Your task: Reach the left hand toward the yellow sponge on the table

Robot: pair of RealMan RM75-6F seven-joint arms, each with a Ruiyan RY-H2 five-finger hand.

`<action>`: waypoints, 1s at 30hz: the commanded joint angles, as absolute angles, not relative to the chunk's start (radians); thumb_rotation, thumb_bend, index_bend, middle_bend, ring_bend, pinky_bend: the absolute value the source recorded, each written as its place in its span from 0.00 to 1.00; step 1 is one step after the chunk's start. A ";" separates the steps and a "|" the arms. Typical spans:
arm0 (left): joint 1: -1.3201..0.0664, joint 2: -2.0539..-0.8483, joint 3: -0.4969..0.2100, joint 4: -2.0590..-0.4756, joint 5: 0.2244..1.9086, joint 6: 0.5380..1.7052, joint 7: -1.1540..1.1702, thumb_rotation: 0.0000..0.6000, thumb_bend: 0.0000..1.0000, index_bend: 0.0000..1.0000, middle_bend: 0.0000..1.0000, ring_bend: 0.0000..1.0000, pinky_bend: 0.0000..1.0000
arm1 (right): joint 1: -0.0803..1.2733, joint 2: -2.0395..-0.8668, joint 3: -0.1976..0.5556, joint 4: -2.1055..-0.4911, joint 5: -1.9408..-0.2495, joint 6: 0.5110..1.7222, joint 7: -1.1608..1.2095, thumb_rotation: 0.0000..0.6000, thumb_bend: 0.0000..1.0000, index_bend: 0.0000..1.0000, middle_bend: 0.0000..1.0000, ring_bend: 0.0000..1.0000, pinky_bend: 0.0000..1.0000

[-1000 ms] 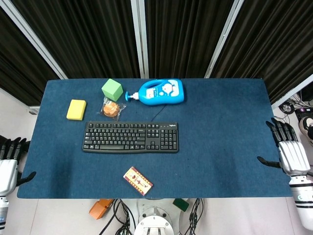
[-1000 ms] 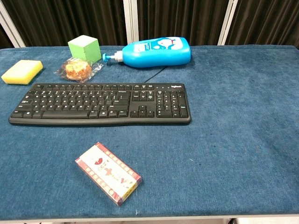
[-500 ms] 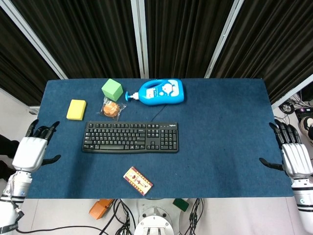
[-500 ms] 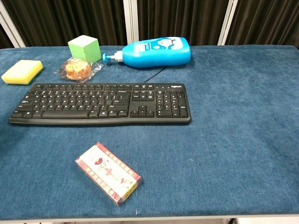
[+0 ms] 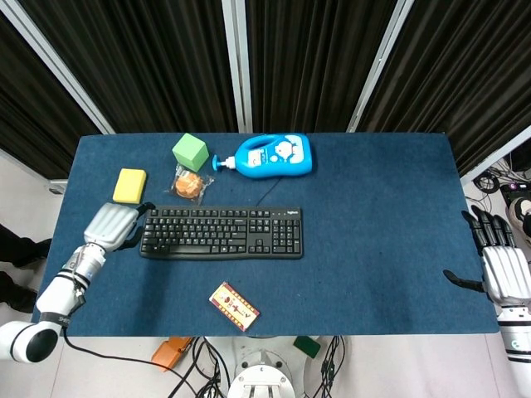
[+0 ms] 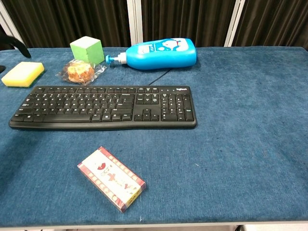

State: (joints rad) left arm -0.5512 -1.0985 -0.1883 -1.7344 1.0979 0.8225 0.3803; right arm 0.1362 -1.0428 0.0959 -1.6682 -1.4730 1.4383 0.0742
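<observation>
- Left hand [image 5: 112,225] is hovering just below the sponge [image 5: 129,186], holding nothing; how far its fingers spread is unclear.
- Right hand [image 5: 504,274] is resting open off the table [image 5: 382,215] edge.

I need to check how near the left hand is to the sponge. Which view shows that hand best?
The head view: the whole left hand shows, just short of the yellow sponge. The chest view catches only a dark sliver at its left edge.

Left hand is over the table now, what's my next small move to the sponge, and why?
Probably ease the left hand a little further forward: it sits just short of the yellow sponge, not touching it, beside the keyboard end, so keep it off the keys.
</observation>
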 commanded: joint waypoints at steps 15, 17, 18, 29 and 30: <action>-0.697 -1.182 -0.061 -1.646 0.748 0.751 0.482 1.00 0.67 0.19 0.95 0.95 0.92 | 0.149 -1.052 0.099 -1.657 -1.464 1.412 0.074 1.00 0.15 0.00 0.00 0.00 0.00; -0.704 -1.192 -0.054 -1.628 0.732 0.747 0.476 1.00 0.66 0.18 0.95 0.95 0.92 | 0.148 -1.051 0.100 -1.656 -1.463 1.414 0.074 1.00 0.15 0.00 0.00 0.00 0.00; -0.707 -1.196 -0.051 -1.621 0.727 0.747 0.474 1.00 0.66 0.18 0.95 0.95 0.92 | 0.148 -1.051 0.100 -1.657 -1.462 1.415 0.074 1.00 0.15 0.00 0.00 0.00 0.00; -0.732 -1.220 -0.018 -1.580 0.692 0.749 0.458 1.00 0.66 0.17 0.94 0.95 0.92 | 0.143 -1.050 0.098 -1.659 -1.459 1.417 0.072 1.00 0.15 0.00 0.00 0.00 0.00; -0.735 -1.223 -0.015 -1.575 0.687 0.748 0.456 1.00 0.66 0.17 0.94 0.95 0.92 | 0.142 -1.049 0.098 -1.660 -1.459 1.418 0.071 1.00 0.15 0.00 0.00 0.00 0.00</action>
State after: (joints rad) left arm -0.7331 -1.2209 -0.0176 -1.5782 0.6899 0.7489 0.4579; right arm 0.1425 -1.0493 0.0983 -1.6596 -1.4587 1.4181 0.0704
